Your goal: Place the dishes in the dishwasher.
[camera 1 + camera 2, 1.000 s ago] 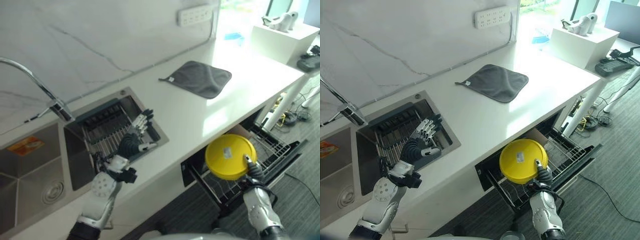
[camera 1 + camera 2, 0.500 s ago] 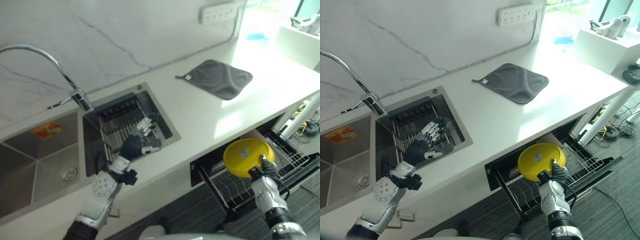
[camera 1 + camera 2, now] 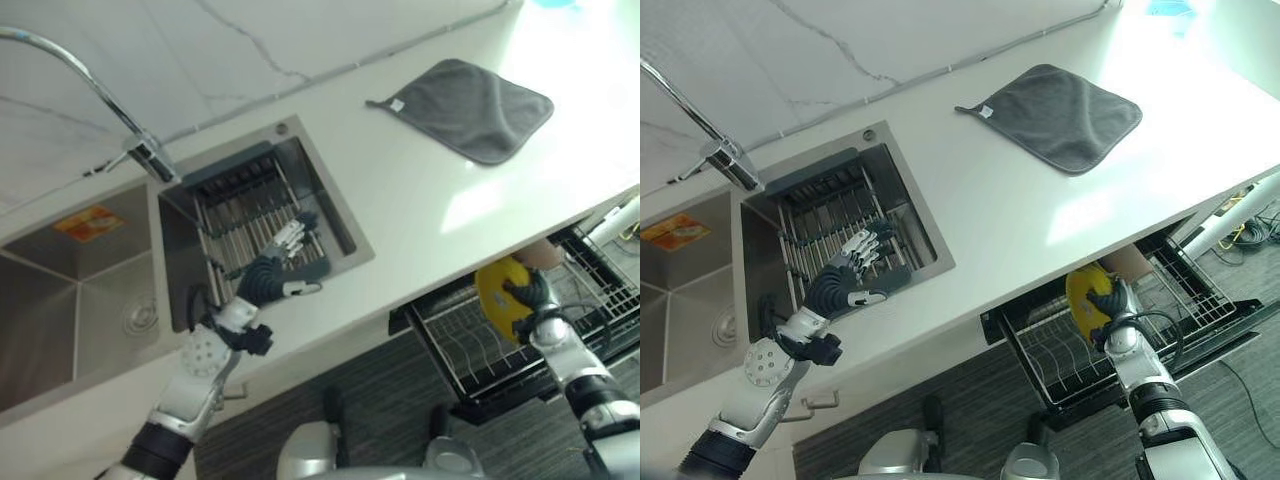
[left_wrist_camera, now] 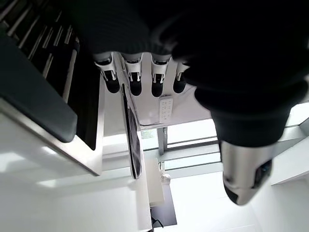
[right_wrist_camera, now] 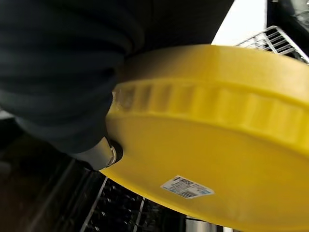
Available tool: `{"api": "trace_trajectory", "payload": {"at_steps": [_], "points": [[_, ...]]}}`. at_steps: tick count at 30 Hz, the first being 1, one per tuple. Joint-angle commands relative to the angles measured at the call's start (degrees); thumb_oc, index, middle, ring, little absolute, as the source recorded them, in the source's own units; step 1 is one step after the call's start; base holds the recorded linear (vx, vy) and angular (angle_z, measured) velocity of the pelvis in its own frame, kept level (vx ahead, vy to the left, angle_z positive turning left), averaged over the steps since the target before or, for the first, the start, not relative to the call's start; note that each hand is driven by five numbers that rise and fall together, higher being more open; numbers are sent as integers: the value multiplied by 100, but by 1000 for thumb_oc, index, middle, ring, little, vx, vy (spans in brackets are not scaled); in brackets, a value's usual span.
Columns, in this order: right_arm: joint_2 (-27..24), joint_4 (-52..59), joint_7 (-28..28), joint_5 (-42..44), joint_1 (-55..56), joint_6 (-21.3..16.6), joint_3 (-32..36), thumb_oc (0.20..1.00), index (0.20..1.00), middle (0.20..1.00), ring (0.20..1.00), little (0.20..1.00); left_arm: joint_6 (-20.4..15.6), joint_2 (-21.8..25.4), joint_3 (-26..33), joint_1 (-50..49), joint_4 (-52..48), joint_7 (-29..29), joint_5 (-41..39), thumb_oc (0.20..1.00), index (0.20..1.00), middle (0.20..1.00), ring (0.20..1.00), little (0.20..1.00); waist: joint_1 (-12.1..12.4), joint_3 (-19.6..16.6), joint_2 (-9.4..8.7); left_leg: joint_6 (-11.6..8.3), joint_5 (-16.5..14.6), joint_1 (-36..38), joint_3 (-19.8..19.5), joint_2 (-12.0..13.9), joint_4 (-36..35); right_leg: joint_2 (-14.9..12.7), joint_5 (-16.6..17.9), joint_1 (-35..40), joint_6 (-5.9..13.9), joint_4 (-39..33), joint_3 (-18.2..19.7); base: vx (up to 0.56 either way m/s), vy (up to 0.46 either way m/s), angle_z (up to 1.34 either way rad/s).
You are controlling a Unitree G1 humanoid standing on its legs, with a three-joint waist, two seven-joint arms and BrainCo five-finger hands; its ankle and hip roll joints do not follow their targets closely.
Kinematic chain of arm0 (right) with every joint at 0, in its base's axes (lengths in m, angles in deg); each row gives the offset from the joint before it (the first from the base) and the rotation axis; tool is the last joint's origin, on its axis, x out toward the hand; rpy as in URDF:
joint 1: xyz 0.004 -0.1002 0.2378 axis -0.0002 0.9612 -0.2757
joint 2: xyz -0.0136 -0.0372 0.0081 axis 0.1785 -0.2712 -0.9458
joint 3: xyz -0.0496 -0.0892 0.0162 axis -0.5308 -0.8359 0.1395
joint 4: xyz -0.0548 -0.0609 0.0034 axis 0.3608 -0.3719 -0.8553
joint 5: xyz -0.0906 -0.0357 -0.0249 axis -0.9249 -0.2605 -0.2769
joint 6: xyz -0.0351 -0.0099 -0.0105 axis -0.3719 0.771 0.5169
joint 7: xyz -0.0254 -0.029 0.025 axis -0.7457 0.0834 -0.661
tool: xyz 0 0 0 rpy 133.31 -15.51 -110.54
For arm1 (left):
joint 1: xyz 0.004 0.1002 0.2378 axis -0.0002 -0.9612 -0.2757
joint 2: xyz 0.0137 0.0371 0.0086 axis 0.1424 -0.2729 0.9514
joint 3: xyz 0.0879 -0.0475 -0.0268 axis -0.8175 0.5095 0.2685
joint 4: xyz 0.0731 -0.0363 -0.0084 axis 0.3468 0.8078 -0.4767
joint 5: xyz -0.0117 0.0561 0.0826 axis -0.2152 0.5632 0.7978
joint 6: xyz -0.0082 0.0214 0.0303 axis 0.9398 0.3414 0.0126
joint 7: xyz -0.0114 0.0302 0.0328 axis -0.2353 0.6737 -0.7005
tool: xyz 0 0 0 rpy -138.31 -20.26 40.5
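Dishwasher rack (image 3: 1080, 360) pulled out; right robot hand (image 3: 1108, 303) grips yellow plate (image 3: 1081, 297) (upright).

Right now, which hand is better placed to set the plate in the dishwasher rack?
The right hand. It grips the yellow plate on edge just over the pulled-out rack. The left hand is open above the sink, far from it.
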Motion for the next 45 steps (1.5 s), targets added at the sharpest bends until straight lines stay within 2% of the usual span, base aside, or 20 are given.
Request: {"api": "trace_trajectory", "payload": {"at_steps": [1,2,3,5,8,10,14,16,21,25,27,28,29,30,32,34,39,43,45], "points": [[-351,181,-11,-863,-446,-685,-266,200,200,200,200,200,-400,99,57,343,-135,-53,-172,1000,1000,1000,1000,1000,180,-85,-98,72,-458,-129,-527,13,684,-177,-175,-577,-126,977,-66,-29,-52,8],[-384,189,-9,-952,-492,-720,-313,200,200,200,200,200,-406,112,53,364,-120,-58,-178,1000,1000,1000,1000,1000,184,-75,-102,72,-460,-142,-533,13,693,-175,-178,-588,-124,984,-63,-72,-68,7],[-470,138,-196,-1499,-765,-670,-543,200,200,200,200,200,-427,151,12,464,-88,-58,-208,1000,1000,1000,1000,1000,215,-14,-103,76,-473,-183,-562,13,727,-164,-192,-612,-131,999,-53,-91,-40,5],[-565,212,-301,-1924,-922,-716,-769,200,200,200,200,200,-449,208,-1,570,-44,-54,-270,1000,1000,1000,1000,1000,221,44,-111,76,-465,-264,-576,15,750,-166,-192,-680,-113,1021,-42,-91,-32,4],[-743,366,-822,-2632,-1053,-782,-1111,200,200,200,200,200,-611,299,-62,688,73,-41,-280,1000,1000,1000,1000,1000,231,139,-129,96,-462,-358,-604,7,781,-165,-180,-763,-82,1050,-28,-71,-33,7],[-913,352,-1538,-3367,-1222,-921,-1351,200,200,200,200,200,-712,373,-125,774,134,-18,-288,1000,1000,1000,1000,1000,259,193,-137,115,-469,-438,-635,-15,810,-165,-180,-829,-65,1066,-17,-83,-31,4],[-1184,281,-3074,-4130,-1545,-836,-1692,200,200,200,200,200,-899,437,-239,979,281,16,-284,1000,1000,1000,1000,1000,314,294,-135,152,-482,-633,-673,-55,876,-178,-164,-991,-37,1102,-18,-102,-27,2],[-1260,303,-3550,-4233,-1600,-788,-1751,200,200,200,200,200,-972,453,-266,1083,357,36,-272,1000,1000,1000,1000,1000,308,350,-134,165,-488,-756,-683,-70,919,-188,-156,-1114,-17,1145,-4,-103,-21,1],[-1460,231,-4202,-4314,-1902,-627,-1930,200,200,200,200,200,-1019,535,-354,1343,460,96,-388,1000,1000,1000,1000,1000,329,516,-104,220,-495,-1014,-750,-127,1029,-219,-139,-1388,-12,1266,52,-98,-9,-1],[-1502,-135,-4542,-4175,-2590,-292,-2161,200,200,200,200,200,-1179,675,-478,1668,557,128,-501,1000,1000,1000,1000,1000,380,668,-52,261,-535,-1272,-734,-197,1106,-250,-119,-1626,-15,1280,41,-153,-11,2],[-1491,-236,-4824,-4189,-2775,-42,-2241,200,200,200,200,200,-1258,688,-507,1814,607,224,-484,1000,1000,1000,1000,1000,355,758,1,255,-500,-1455,-705,-220,1127,-266,-91,-1816,-4,1310,58,-163,33,-1],[-1525,-196,-5149,-4076,-2720,102,-2231,200,200,200,200,200,-1299,673,-521,1821,580,300,-413,1000,1000,1000,1000,1000,330,812,33,266,-475,-1548,-695,-242,1133,-284,-65,-1918,5,1330,73,-76,29,-8],[-1527,-201,-5171,-4064,-2723,105,-2233,200,200,200,200,200,-1306,676,-527,1825,583,308,-412,1000,1000,1000,1000,1000,330,813,35,267,-474,-1555,-693,-244,1132,-285,-64,-1928,6,1331,74,-89,37,-16],[-1543,-269,-5474,-3973,-2834,89,-2228,200,200,200,200,200,-1337,711,-554,1879,565,343,-439,1000,1000,1000,1000,1000,332,873,83,275,-457,-1609,-687,-270,1110,-304,-40,-1999,4,1330,74,-82,36,-17],[-1560,-372,-5600,-3939,-3056,-84,-2204,200,200,200,200,200,-1371,757,-577,1980,597,347,-503,1000,1000,1000,1000,1000,335,924,129,276,-444,-1702,-687,-308,1102,-328,-22,-2117,8,1350,80,-86,42,-5],[-1532,-435,-5884,-4205,-3257,-127,-2223,200,200,200,200,200,-1377,733,-580,2081,619,357,-492,1000,1000,1000,1000,1000,344,969,174,276,-422,-1792,-686,-336,1090,-346,-6,-2231,6,1374,90,-72,45,3],[-1544,-462,-6016,-4285,-3613,-139,-2345,200,200,200,200,200,-1394,705,-620,2245,632,369,-511,1000,1000,1000,1000,1000,372,969,259,282,-366,-2024,-690,-394,1086,-411,25,-2516,20,1457,81,-60,48,-1],[-1464,-510,-6498,-4393,-3798,50,-2431,200,200,200,200,200,-1450,616,-691,2314,655,448,-410,1000,1000,1000,1000,1000,392,969,330,288,-332,-2146,-673,-428,1094,-462,37,-2681,22,1523,58,-39,47,-3],[-1417,-544,-6922,-4490,-3852,382,-2443,200,200,200,200,200,-1459,558,-715,2338,652,513,-350,1000,1000,1000,1000,1000,399,969,376,291,-319,-2190,-646,-439,1094,-493,43,-2746,25,1549,47,-27,75,-6]]}}
